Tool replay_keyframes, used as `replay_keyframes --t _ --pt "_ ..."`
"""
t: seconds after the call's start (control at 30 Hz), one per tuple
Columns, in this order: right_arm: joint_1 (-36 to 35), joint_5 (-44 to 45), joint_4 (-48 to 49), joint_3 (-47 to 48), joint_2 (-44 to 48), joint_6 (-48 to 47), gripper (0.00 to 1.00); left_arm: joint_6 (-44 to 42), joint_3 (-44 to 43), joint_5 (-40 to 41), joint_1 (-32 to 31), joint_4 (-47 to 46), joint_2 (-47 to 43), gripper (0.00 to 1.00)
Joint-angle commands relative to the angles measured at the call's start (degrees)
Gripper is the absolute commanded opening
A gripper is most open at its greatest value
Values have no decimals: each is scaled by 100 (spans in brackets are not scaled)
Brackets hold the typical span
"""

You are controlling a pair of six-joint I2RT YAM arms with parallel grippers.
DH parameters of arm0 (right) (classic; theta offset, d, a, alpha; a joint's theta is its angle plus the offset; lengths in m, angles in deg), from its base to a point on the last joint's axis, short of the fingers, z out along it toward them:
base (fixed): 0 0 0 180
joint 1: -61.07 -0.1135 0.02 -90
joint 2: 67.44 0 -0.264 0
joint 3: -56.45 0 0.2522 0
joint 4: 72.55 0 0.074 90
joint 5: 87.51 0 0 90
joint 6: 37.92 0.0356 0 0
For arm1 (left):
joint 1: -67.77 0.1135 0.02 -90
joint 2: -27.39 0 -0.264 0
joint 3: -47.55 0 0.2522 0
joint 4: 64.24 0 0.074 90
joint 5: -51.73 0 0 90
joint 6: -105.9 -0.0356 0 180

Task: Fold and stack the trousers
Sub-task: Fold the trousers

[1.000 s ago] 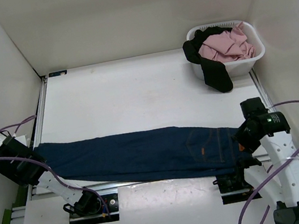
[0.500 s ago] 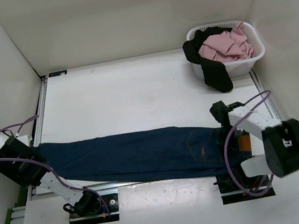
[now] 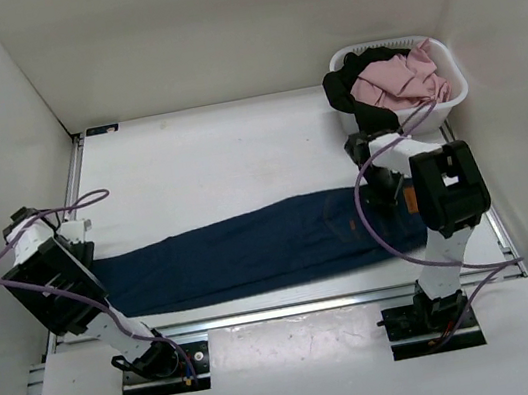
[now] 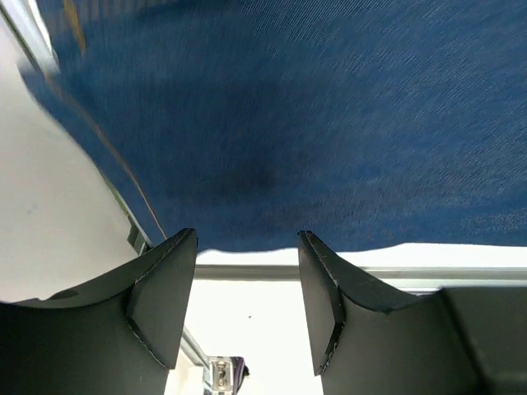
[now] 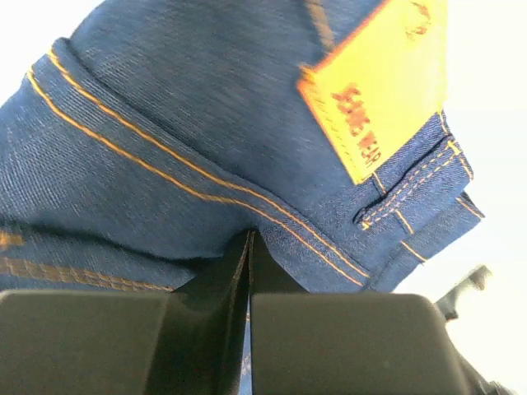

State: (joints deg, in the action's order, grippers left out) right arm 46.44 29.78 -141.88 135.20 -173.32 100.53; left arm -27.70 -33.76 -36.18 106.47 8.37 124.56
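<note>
1. Denim trousers (image 3: 253, 255) are lying lengthwise, left to right, with the waistband ending just in front of the basket (image 3: 433, 116).
2. Right gripper (image 5: 249, 247) is shut at the seat, short of that waistband, nearest the basket.
3. Left gripper (image 4: 247, 237) is hovering, fingers spread, at the hems farthest from the basket.

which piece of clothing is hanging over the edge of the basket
The black garment: it drapes over the white basket's near rim, while the pink cloth sits inside and the jeans lie flat on the table.

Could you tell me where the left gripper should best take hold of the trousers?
Probably the leg hems, from above: the trousers lie flat lengthwise, the right gripper is shut at the seat, and the open left gripper hangs nearest them.
</note>
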Motion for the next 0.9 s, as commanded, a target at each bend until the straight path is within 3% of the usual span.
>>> replay_keyframes --t 0.0,0.1,0.27,0.3,0.37,0.43,0.47,0.5,0.6,0.87 --pt "39 636 1242 794 -240 -448 1 236 5 -174 -187 -5 -101 64" --pt "100 760 1242 1242 -161 -844 1 439 -57 -113 -345 -5 127 64" --pt "294 558 1146 1043 585 -1285 14 571 101 29 -460 -216 399 64" --pt "355 558 1032 920 926 -1285 26 571 154 29 -460 -303 400 64" --pt "530 357 751 387 1297 -970 33 571 259 142 -460 -418 400 64" --pt "715 94 750 -116 1885 -602 53 571 339 143 -460 -497 452 64" --pt "960 -256 932 -388 2079 -504 62 571 408 143 -460 -549 452 64" --pt "1102 -468 1143 -948 2420 -442 77 571 409 143 -460 -550 452 64" --pt "1603 -1161 2022 -1567 2652 -310 94 623 479 196 -460 -603 452 64" --pt "2166 -1191 2683 -1578 1477 -30 98 677 532 301 -512 -655 400 64"
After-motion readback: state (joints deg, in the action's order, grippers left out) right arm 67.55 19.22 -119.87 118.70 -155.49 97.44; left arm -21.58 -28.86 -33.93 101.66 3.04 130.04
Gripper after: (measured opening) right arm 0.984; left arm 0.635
